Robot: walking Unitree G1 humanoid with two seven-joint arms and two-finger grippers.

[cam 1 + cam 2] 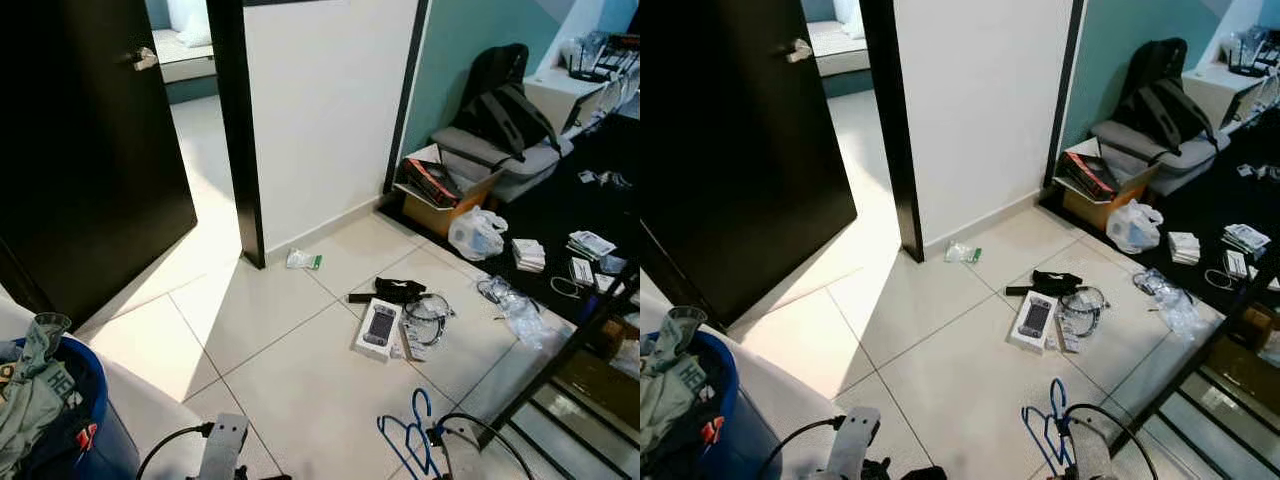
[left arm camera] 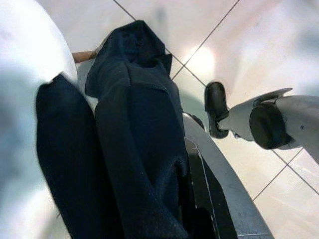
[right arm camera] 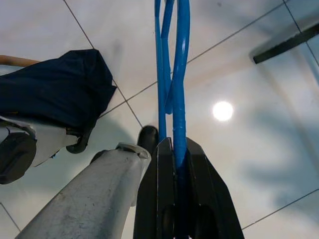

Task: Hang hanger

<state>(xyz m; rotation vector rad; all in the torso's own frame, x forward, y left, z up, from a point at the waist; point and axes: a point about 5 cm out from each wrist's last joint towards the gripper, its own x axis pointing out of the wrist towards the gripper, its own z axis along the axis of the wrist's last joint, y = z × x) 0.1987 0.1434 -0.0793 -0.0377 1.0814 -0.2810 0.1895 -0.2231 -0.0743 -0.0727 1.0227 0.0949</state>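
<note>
Gripping a bundle of blue hangers (image 3: 172, 74), the right gripper (image 3: 174, 149) has its jaws closed tight around the thin blue rods, which run straight out from between the two black fingers (image 3: 202, 184) over the pale tiled floor (image 3: 259, 149). In the head views the same blue hangers (image 1: 412, 435) show low down on the robot's right, held above the floor at the end of the right arm (image 1: 460, 445), with a black cable looping beside them.

The left gripper (image 2: 149, 164) is wrapped in a dark navy garment (image 2: 124, 124) that drapes over and around the black fingers; whether its jaws are open or closed under the cloth cannot be told. The silver left arm (image 1: 222, 445) shows at the lower edge of the left eye view.

On the robot's left stands a blue laundry basket (image 1: 95, 420) with a grey-green cloth (image 1: 30, 385) heaped in it. Further out on the tiles lie a white box with a dark device printed on it (image 1: 379, 328), a black pouch (image 1: 397, 290), coiled cables (image 1: 430, 315) and a small plastic wrapper (image 1: 303, 260) near the foot of the white wall (image 1: 320, 110). A black door (image 1: 90, 150) stands open on the left. To the right are a cardboard box (image 1: 440, 195), a white plastic bag (image 1: 476, 234) and a black backpack (image 1: 505, 100) on a grey chair (image 1: 490, 155).
</note>
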